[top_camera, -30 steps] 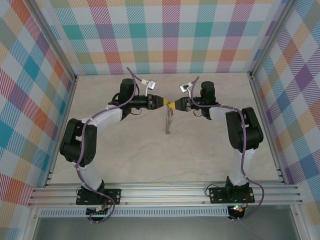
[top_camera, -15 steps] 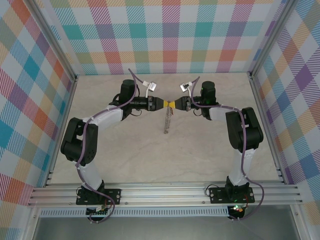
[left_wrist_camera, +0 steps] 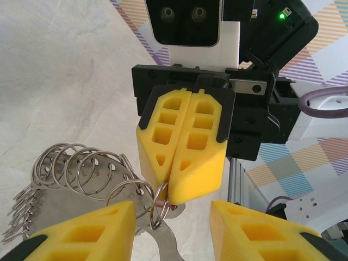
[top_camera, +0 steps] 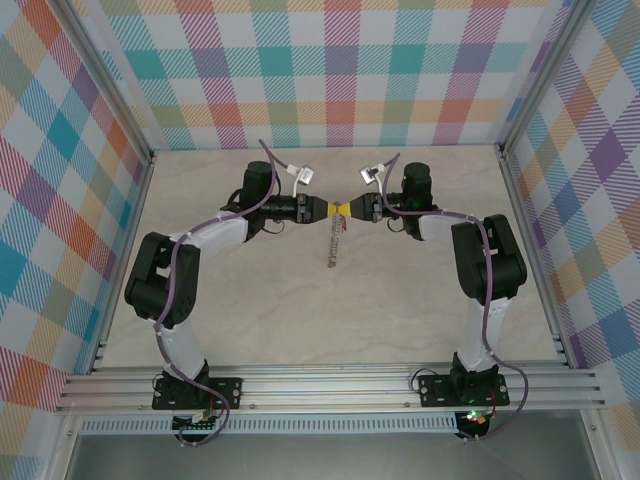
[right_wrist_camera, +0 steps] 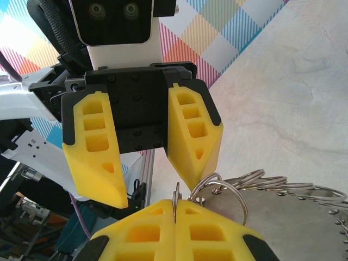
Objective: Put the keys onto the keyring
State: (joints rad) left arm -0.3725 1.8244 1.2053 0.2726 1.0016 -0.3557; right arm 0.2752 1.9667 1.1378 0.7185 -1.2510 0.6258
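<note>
The two arms meet nose to nose above the pale marble-patterned counter (top_camera: 250, 300), with the large flat silver metal keyring (top_camera: 335, 243) hanging edge-on beneath their tips; from above I cannot tell whether its lower end touches the counter. The right gripper (top_camera: 349, 208) has its yellow jaws pressed fully together, pinching one of the small wire loops (left_wrist_camera: 87, 171) strung around the keyring's rim, so it carries the whole thing. The left gripper (right_wrist_camera: 144, 157) faces it with jaws partly apart and nothing clamped between them; they straddle the right jaws' tip, and the nearest loops lie just beside one finger. I cannot make out the small silver key with the red plastic head with any certainty; a reddish fleck (left_wrist_camera: 173, 206) at the very tip of the right jaws may be part of it. The step in hand looks like the handover or threading stage at the pinched loop, not yet finished. The next move probably calls for the left jaws to close precisely on that single loop or on the key, without catching the neighbouring loops, while the right holds steady.
</note>
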